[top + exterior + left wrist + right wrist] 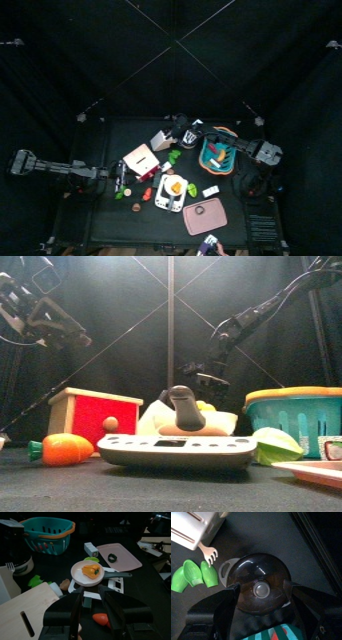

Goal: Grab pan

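Left wrist view: left gripper (93,599), fingers set a moderate way apart, nothing between them. It hangs above the tabletop (150,597).
- Pan (77,575): white, round, with a dark handle (119,575) pointing away to one side. It lies well beyond the left fingertips, apart from them, resting on a white scale (115,586). An orange food piece (89,570) lies inside it.
- Orange carrot (100,618): seen in the gap between the left fingers, below them.
- Wooden box (27,614): pale top with a slot, close beside one left finger.
- Pink board (120,554): beyond the pan, with a small dark ring on it.
- Teal basket (45,532): orange rim, well beyond the fingertips, past the pan.

Right wrist view: right gripper (264,599), fingers spread wide, one on either side of a round dark lid (258,582) with a grey centre knob. Contact with the lid cannot be told.
- Green pieces (194,574): three, side by side, off beyond one right finger.
- White fork (209,554): past the green pieces, farther from the fingers.

Top view: left gripper (123,178) stands well to the left of the pan (166,188). The right gripper (201,135) is well apart from the pan, next to the basket (218,150).

Front view: pan (174,421) sits atop the scale (174,448), with the box (94,416) to one side and the basket (294,416) to the other.
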Controlling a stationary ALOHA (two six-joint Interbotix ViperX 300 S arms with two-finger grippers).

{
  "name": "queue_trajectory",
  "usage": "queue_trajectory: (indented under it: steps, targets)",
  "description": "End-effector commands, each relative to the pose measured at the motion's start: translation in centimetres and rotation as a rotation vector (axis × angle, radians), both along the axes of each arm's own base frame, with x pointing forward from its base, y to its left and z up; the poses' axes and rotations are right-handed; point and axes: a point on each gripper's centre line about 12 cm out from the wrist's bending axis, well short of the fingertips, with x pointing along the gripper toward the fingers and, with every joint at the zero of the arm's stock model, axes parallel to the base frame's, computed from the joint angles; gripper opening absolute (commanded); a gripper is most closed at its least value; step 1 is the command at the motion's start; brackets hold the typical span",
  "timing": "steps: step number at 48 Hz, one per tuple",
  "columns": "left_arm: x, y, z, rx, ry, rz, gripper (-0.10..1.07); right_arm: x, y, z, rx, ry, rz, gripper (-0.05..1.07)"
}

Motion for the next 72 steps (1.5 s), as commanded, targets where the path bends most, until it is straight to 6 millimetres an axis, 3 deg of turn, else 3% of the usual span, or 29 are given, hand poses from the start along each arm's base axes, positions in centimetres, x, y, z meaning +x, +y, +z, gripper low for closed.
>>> queue_trajectory:
  steps: [1, 11, 22, 38, 52, 63, 72]
  targets:
    - [0.3, 0.0, 0.7, 0.004, -0.02, 0.0, 0.73, 0.4, 0.8, 4.7, -0.066, -0.106, 0.018, 0.99]
    - [0.5, -0.1, 1.0, -0.002, -0.017, -0.004, 0.73, 0.9, 5.6, 8.2, -0.05, -0.221, 0.087, 0.99]
    - [1.7, -0.6, 1.5, -0.01, -0.004, -0.02, 0.73, 0.5, 12.8, 7.9, 0.027, -0.361, 0.188, 0.99]
    - [5.7, -1.2, 2.0, -0.07, 0.064, -0.01, 0.74, -2.4, 21.8, 7.6, -0.076, -0.81, 0.376, 0.99]
    - [10.2, -1.0, 1.3, -0.156, 0.09, 0.052, 0.78, -3.6, 26.0, 6.8, -0.123, -0.978, 0.524, 0.99]
    - [13.7, -0.6, -0.5, -0.143, 0.137, 0.069, 0.82, -3.9, 27.3, 5.5, -0.141, -0.949, 0.615, 0.99]
    - [16.0, 0.9, -1.8, -0.137, 0.172, 0.108, 0.82, -4.3, 27.5, 6.3, -0.144, -0.977, 0.623, 0.99]
